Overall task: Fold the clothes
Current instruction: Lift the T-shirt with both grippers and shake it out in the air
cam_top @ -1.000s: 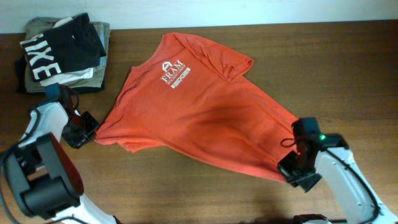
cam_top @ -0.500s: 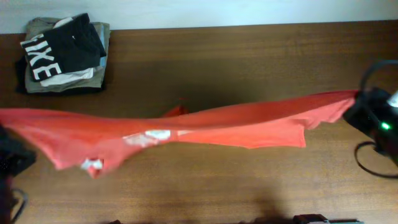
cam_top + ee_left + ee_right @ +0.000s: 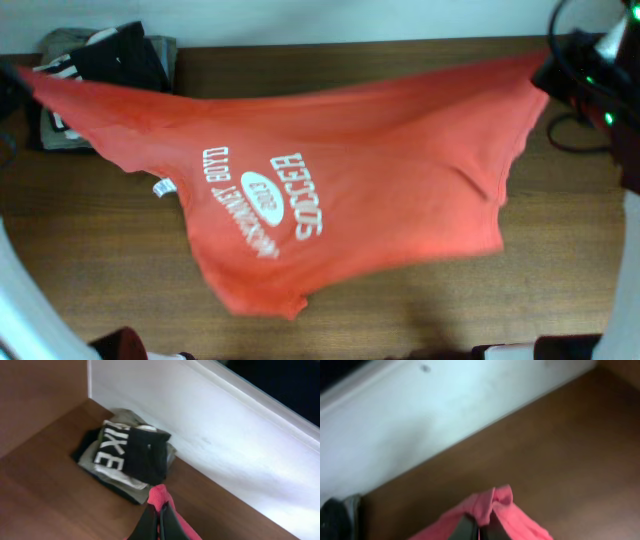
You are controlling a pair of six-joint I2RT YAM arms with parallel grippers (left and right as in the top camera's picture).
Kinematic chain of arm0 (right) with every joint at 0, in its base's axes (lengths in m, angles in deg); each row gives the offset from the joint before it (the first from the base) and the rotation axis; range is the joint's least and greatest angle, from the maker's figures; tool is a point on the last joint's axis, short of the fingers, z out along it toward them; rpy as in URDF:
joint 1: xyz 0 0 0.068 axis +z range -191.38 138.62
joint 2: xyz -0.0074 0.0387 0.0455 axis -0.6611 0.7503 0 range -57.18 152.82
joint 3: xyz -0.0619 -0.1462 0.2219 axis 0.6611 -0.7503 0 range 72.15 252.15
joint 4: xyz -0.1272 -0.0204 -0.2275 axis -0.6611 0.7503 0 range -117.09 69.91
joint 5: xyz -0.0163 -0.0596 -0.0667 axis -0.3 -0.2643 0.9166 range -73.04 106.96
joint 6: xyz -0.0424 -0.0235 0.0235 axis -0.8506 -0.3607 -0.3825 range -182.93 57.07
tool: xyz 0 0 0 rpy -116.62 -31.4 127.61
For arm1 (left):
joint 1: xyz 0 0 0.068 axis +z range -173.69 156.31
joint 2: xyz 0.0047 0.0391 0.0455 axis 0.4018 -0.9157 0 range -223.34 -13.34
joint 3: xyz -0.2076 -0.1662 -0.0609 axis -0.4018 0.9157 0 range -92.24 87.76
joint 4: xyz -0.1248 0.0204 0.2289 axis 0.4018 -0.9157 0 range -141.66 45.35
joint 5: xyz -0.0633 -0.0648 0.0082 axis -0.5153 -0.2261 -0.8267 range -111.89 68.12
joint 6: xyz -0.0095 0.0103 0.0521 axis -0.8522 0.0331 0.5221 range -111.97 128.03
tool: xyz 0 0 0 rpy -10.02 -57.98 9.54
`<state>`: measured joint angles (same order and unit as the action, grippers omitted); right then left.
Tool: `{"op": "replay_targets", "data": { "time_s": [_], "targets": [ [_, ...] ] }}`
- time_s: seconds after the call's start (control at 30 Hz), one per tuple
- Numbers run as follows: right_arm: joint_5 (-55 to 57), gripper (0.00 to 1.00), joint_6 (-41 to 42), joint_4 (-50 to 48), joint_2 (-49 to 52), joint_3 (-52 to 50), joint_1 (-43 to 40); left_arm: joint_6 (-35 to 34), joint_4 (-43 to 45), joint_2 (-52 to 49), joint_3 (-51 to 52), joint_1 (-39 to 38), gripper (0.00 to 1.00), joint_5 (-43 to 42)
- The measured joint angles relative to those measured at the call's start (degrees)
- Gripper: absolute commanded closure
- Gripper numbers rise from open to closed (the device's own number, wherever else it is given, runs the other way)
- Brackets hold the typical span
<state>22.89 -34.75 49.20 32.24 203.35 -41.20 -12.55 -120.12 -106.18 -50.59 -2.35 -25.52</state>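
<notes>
No fold is seen yet: the red-orange T-shirt (image 3: 380,170) is held spread out over the surface (image 3: 570,270), lettering side up, so laying it flat and all the folding are judged left to do. One edge is pinched in the clenched left gripper (image 3: 161,522) near the folded stack (image 3: 125,455). The other is clamped in the right gripper (image 3: 479,530) at the far right, with the cloth stretched between them (contact of the lower part with the surface cannot be told).

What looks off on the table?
Nothing damaged or spilled. The orange T-shirt hangs stretched between the left gripper and right gripper, lower edge sagging unevenly; its corner hides part of the folded stack from overhead.
</notes>
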Motion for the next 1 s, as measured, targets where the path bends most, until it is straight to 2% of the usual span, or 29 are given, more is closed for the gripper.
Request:
{"op": "replay_targets", "data": {
  "time_s": [0.03, 0.1, 0.17, 0.23, 0.33, 0.43, 0.47, 0.53, 0.63, 0.7, 0.77, 0.8, 0.9, 1.0],
  "targets": [
    [-2.2, 0.96, -1.3, -4.1, 1.9, -0.1, 0.0, 0.0, 1.4, -2.1, 0.0, -0.5, 0.99, -1.6],
    [-6.5, 0.96, -4.2, -14.6, 4.6, -0.2, -0.1, 0.9, 16.2, -7.5, 0.1, -2.8, 0.99, -7.7],
    [-8.9, 0.96, -7.3, -14.8, 5.4, 7.5, -3.2, 1.3, 21.6, -9.4, -3.3, -4.0, 0.99, -11.8],
    [-9.1, 0.96, -8.7, -9.5, 3.2, 19.2, -8.3, 1.3, 21.1, -9.2, -13.9, -2.8, 0.99, -13.6],
    [-9.6, 0.96, -9.2, -1.0, -0.3, 23.1, -9.2, 1.5, 13.5, -4.4, -19.0, -3.0, 0.99, -16.8],
    [-10.4, 0.96, -9.2, 12.7, 6.1, 21.7, -9.2, 4.6, -8.5, -8.2, -17.4, -3.3, 0.99, -17.4],
    [-10.6, 0.96, -9.2, 14.8, 7.3, 21.2, -9.2, 5.2, -12.2, -8.9, -16.9, -3.4, 0.99, -17.4],
    [-12.8, 0.96, -9.2, 16.8, 6.1, 21.0, -9.2, 6.1, -17.2, -7.0, -16.7, -3.4, 0.99, -14.7],
    [-14.1, 0.96, -9.2, 16.3, 2.3, 21.7, -9.2, 7.5, -17.3, 1.2, -17.8, -3.4, 0.99, -12.3],
    [-14.3, 0.96, -8.9, 14.8, 5.2, 22.1, -9.2, 7.6, -17.1, -0.3, -17.9, -3.4, 0.99, -12.4],
    [-14.8, 0.96, -8.9, 11.9, 11.3, 22.1, -9.2, 7.6, -14.7, -7.0, -17.0, -3.4, 0.99, -12.8],
    [-15.4, 0.96, -8.9, 8.1, 16.6, 22.0, -9.2, 7.7, -9.4, -16.5, -15.8, -3.4, 0.99, -13.6],
    [-16.2, 0.96, -8.9, -3.6, 26.7, 21.6, -8.7, 7.5, 8.3, -30.0, -14.3, -4.9, 0.99, -15.7],
    [-16.5, 0.96, -9.2, -11.0, 28.7, 22.1, -8.1, 6.1, 19.8, -33.0, -15.0, -9.0, 0.99, -16.5]
  ]
}}
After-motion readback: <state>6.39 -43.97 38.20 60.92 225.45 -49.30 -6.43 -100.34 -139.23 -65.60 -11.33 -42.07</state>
